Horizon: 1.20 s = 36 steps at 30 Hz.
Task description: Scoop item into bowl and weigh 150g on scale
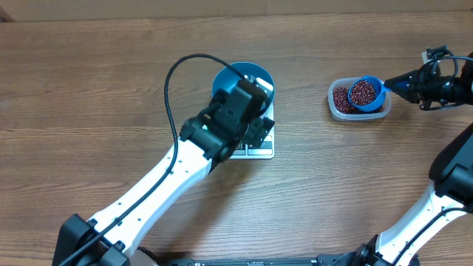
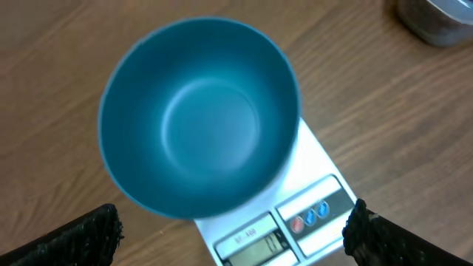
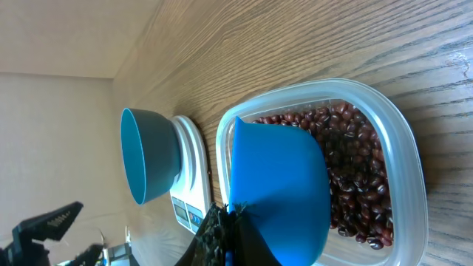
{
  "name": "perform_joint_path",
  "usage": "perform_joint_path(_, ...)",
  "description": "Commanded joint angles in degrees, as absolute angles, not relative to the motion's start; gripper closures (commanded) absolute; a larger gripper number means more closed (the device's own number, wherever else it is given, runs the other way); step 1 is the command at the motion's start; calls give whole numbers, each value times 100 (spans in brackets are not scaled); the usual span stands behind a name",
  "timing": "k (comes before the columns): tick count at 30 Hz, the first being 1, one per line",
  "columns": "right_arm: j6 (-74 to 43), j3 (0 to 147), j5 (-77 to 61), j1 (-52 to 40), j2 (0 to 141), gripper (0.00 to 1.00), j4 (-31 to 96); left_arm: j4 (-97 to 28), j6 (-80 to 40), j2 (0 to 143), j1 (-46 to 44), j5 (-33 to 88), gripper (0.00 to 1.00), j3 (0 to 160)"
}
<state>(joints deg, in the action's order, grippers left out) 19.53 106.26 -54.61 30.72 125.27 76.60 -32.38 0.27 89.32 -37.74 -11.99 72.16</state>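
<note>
The deep blue bowl (image 2: 199, 125) stands empty on the white scale (image 2: 310, 199), whose display and buttons face the left wrist camera. My left gripper (image 2: 233, 233) hovers above the bowl and scale, open, with nothing between its fingers. In the overhead view the left arm covers most of the bowl (image 1: 259, 76) and scale (image 1: 260, 150). My right gripper (image 1: 405, 83) is shut on the handle of a small blue scoop (image 1: 366, 93). The scoop is heaped with red-brown beans and held just over the clear tub (image 1: 337, 104) of beans (image 3: 355, 170).
The clear tub (image 3: 410, 170) sits at the right of the wooden table, well apart from the scale (image 3: 192, 177) and bowl (image 3: 148, 155). A black cable (image 1: 174, 81) arches over the left arm. Bare wood lies between the scale and the tub.
</note>
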Motion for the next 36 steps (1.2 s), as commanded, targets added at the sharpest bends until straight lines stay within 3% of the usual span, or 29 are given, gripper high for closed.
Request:
perform_joint_path(1,2003,10591,-5623,3087,12615,96,7660,-3159,373,9067,-3653,-1140,0,7609)
perform_joint_path(17,2132,10591,-5623,3087,12615,96,7679,-2967,755,10051,-3590,-1997,0,7752)
perform_joint_path(36,2134,10591,-5621,3087,12615,96,7673,-3030,794,10245,-3592,-1614,0,7752)
